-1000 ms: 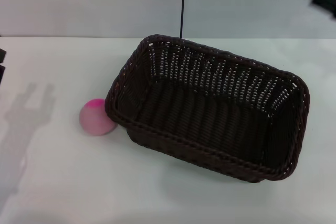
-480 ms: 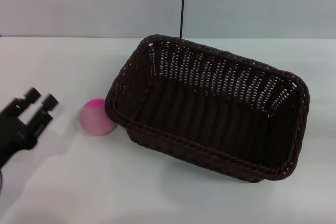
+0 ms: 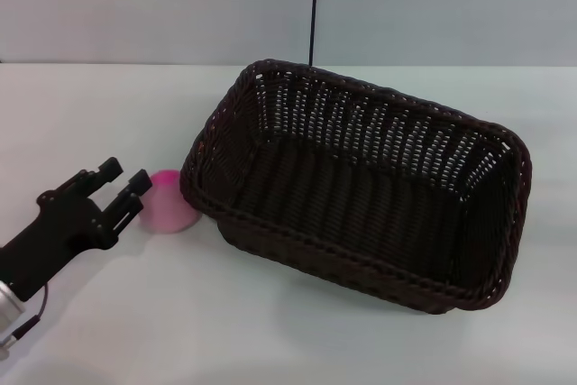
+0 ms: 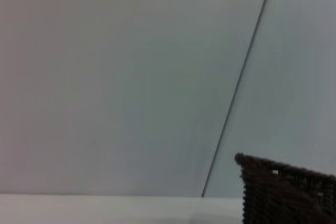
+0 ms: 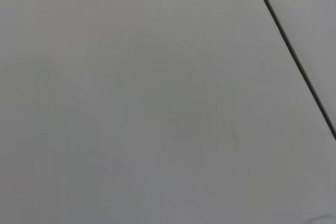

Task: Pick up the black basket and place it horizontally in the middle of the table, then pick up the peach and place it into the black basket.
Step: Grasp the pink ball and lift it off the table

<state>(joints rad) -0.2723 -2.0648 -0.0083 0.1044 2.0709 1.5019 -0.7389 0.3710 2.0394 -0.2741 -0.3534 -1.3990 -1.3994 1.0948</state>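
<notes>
The black basket [image 3: 361, 187] lies open side up across the middle of the white table [image 3: 270, 331], slightly skewed. The peach [image 3: 169, 203] sits on the table touching the basket's left end. My left gripper [image 3: 126, 178] is open, its fingertips right beside the peach on its left, one finger overlapping the fruit's edge. A corner of the basket [image 4: 283, 192] shows in the left wrist view. My right gripper is out of view; its wrist view shows only a grey wall.
A grey wall with a dark vertical seam [image 3: 314, 6] stands behind the table. White tabletop lies in front of the basket and to its left.
My left arm has come in from the left edge toward the peach, its fingers now at the fruit. The right arm, seen at the top right a second ago, has left the view.
</notes>
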